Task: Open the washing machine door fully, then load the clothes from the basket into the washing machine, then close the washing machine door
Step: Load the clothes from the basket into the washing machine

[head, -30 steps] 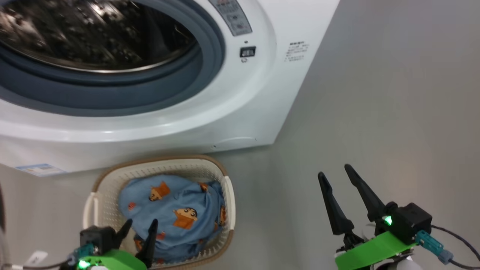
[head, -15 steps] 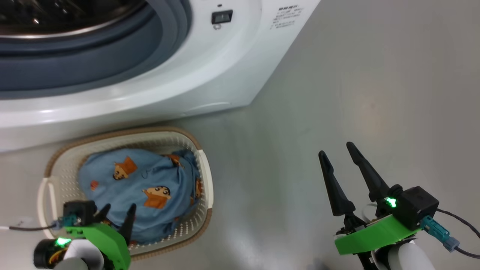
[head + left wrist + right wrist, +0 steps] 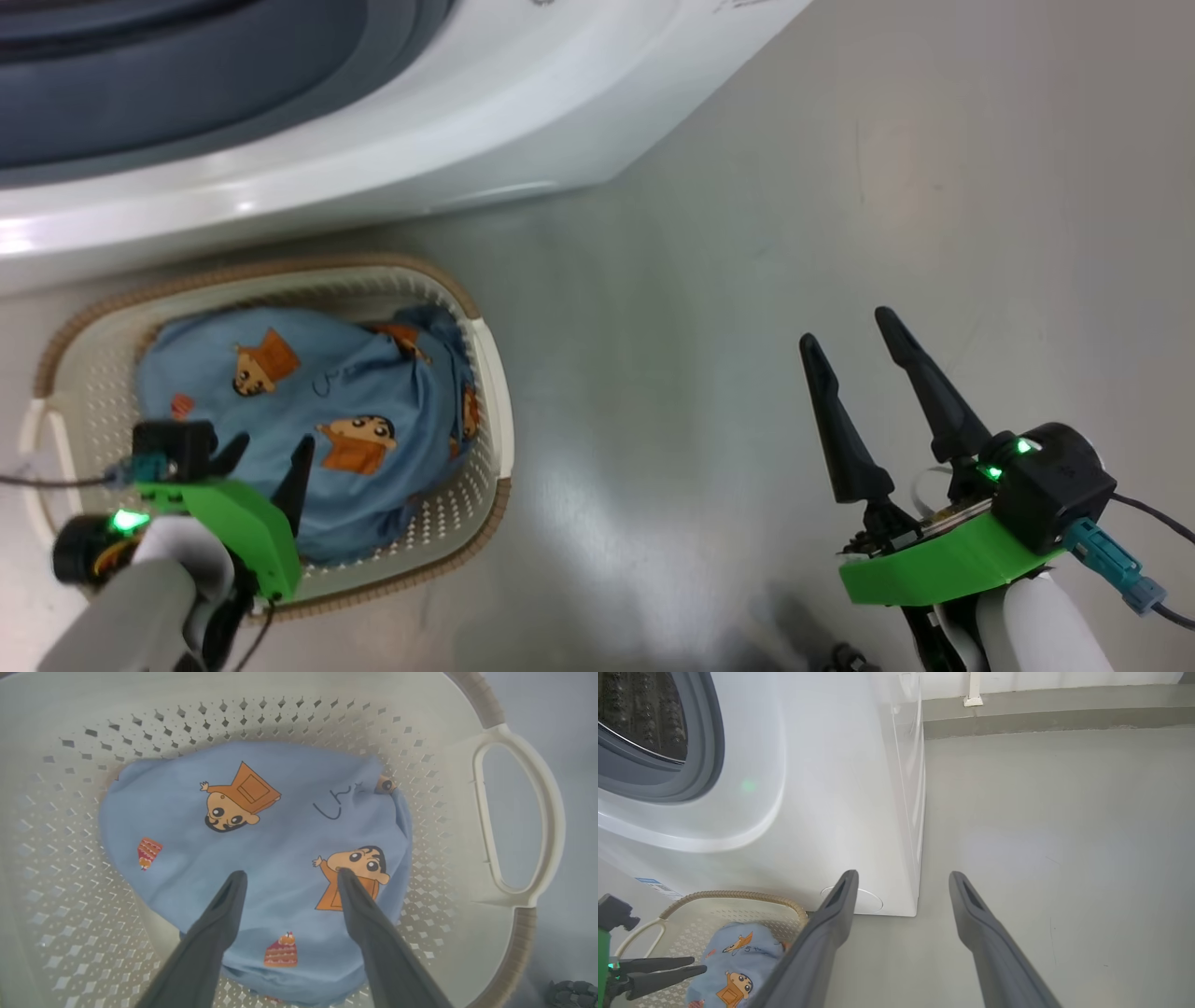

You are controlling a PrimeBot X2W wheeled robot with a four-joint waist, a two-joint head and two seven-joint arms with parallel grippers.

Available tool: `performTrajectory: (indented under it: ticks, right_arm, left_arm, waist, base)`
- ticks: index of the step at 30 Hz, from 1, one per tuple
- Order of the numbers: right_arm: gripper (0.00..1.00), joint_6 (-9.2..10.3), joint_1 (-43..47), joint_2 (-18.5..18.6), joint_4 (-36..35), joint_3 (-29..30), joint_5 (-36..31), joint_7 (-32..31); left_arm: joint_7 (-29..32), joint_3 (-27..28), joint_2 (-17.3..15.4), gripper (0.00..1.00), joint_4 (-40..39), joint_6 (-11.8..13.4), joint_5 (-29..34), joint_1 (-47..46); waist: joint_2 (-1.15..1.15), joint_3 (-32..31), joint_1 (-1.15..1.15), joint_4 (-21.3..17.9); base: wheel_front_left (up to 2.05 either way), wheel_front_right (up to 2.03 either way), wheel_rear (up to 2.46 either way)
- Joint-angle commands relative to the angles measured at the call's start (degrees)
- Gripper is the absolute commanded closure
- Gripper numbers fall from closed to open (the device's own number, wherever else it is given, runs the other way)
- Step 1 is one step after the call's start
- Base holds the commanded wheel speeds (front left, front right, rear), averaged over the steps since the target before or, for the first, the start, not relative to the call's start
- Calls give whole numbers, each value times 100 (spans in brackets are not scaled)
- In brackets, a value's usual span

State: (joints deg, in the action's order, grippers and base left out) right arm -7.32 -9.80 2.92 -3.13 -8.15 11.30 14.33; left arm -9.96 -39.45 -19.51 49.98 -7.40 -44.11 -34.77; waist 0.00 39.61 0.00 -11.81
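open-topped basket (image 3: 492,401), washing machine (image 3: 420,140) just behind it, free floor (image 3: 747,280) to its right

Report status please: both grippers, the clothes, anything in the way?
Left gripper open, over the clothes in the basket. Right gripper open, empty, above the floor. Washing machine mouth uncovered. Nothing blocks the clothes.

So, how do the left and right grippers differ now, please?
The left gripper hangs above the clothes in the basket; the right gripper hangs above the floor. The left gripper points down; the right gripper points forward, beside the washing machine. Both are open and empty.
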Motion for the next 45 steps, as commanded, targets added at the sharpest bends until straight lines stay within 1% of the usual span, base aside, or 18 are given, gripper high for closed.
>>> performTrajectory:
  ticks: [1,8,14,23,24,25,26,28,30,31,33,35,45]
  right_arm:
    - [0,-17,-10,-4,-172,-94,-61,67]
    - [0,-17,41,-4,-339,-23,-150,67]
    - [0,-17,49,-4,-424,-21,-208,67]
    - [0,-17,114,-4,-531,75,-255,67]
    - [0,-17,134,-4,-543,89,-263,67]
    - [0,-17,150,-4,-553,99,-269,67]
    - [0,-17,163,-4,-564,109,-276,67]
    - [0,-17,182,-4,-590,125,-291,67]
    - [0,-17,197,-4,-622,143,-305,67]
    - [0,-17,207,-4,-638,156,-315,67]
    - [0,-17,228,-4,-665,189,-338,67]
    - [0,-17,247,-4,-689,228,-358,67]
    - [0,-17,224,-4,-695,356,-417,67]
  left_arm:
    - [-64,48,-245,0,29,-8,-57,-79]
    - [-83,-487,-386,0,199,-9,-400,-511]
    - [-126,-919,-467,0,348,-9,-652,-755]
    - [-206,-1497,-411,0,568,-9,-1086,-1035]
    - [-213,-1547,-394,8,595,-9,-1125,-1060]
    - [-222,-1600,-379,22,619,-9,-1159,-1085]
    - [-232,-1654,-365,29,643,-9,-1189,-1109]
    - [-245,-1761,-340,53,687,-9,-1257,-1150]
    - [-259,-1861,-313,61,728,-9,-1323,-1193]
    - [-264,-1907,-298,67,746,-9,-1361,-1213]
    - [-275,-2003,-270,86,770,-9,-1430,-1259]
    - [-292,-2096,-236,100,766,-9,-1495,-1309]
    - [-401,-2430,-126,100,783,-9,-1806,-1411]
  waist:
    - [0,226,0,-14]
    - [0,567,0,-9]
    - [0,712,0,8]
    - [0,783,0,-6]
    - [0,789,0,-2]
    - [0,798,0,-1]
    - [0,807,0,2]
    - [0,828,0,7]
    - [0,845,0,11]
    - [0,853,0,16]
    - [0,867,0,35]
    - [0,882,0,65]
    - [0,837,0,215]
  base:
    - [0,0,0]
    - [0,0,0]
    - [0,0,0]
    - [0,0,0]
    - [0,0,0]
    - [0,0,0]
    - [0,0,0]
    - [0,0,0]
    - [0,0,0]
    - [0,0,0]
    - [0,0,0]
    - [0,0,0]
    - [0,0,0]
